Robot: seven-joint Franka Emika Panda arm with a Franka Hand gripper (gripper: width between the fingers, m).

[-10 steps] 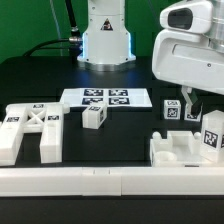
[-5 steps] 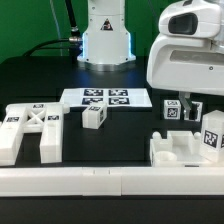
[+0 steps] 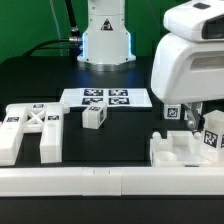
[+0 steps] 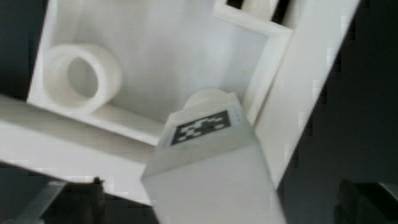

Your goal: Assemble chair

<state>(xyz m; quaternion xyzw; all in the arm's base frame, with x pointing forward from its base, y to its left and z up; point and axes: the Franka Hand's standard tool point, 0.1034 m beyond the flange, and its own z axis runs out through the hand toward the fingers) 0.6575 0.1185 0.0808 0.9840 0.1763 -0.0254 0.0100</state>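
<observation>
The gripper hangs low on the exterior view's right side of the black table. Its big white body hides most of what is under it. Its two jaws are wide apart and they are not clamped on anything.

In the wrist view a white leg block with a black-and-white tag on its side stands right below the camera. The dark shapes to either side of it are too blurry to show whether they touch the block. In the exterior view this leg block stands upright at the near right. It is just beside the seat slab, which lies flat close to the long white rail at the near edge. The wrist view shows a round ring on the seat slab.

Another tagged block sits a little farther back, next to the gripper.

The X-braced panel lies at the near left, well apart from the gripper. A small cube sits in the middle, just in front of the marker board. The robot base stands at the far side.
</observation>
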